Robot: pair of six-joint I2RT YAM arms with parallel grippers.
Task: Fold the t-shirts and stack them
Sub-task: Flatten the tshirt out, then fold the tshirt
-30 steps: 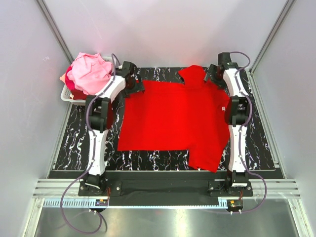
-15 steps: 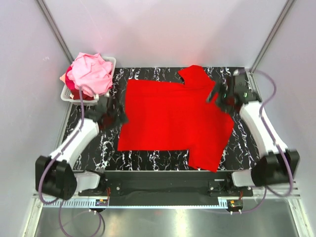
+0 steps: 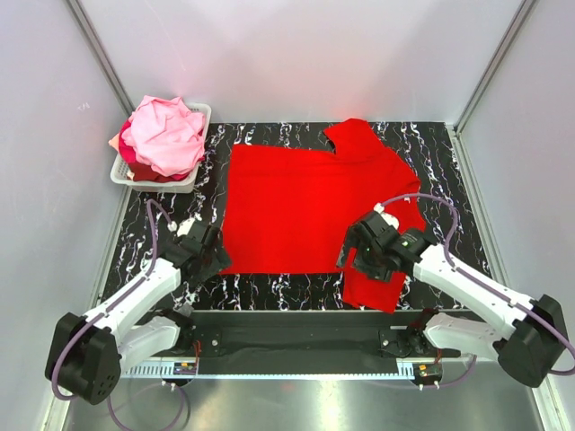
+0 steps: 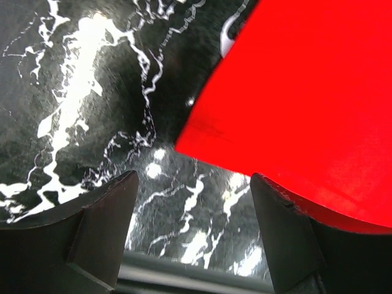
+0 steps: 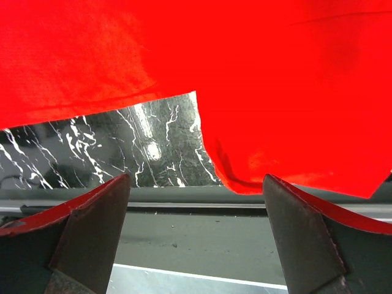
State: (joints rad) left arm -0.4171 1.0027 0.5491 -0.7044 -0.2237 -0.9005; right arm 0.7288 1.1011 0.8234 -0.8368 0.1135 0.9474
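on the black white-veined tabletop (image 3: 440, 148), a smooth red t-shirt (image 3: 296, 206) lies flat.

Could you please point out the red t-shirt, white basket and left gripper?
red t-shirt (image 3: 305, 206), top view, chest area.
white basket (image 3: 157, 185), top view, near rim.
left gripper (image 4: 193, 179), left wrist view, between fingertips.

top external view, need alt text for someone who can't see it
A bright red t-shirt lies spread flat on a black marbled table. The left gripper is open at its near left corner and the right gripper is open over its near sleeve. A white basket heaped with pink shirts sits at the table's far left corner.
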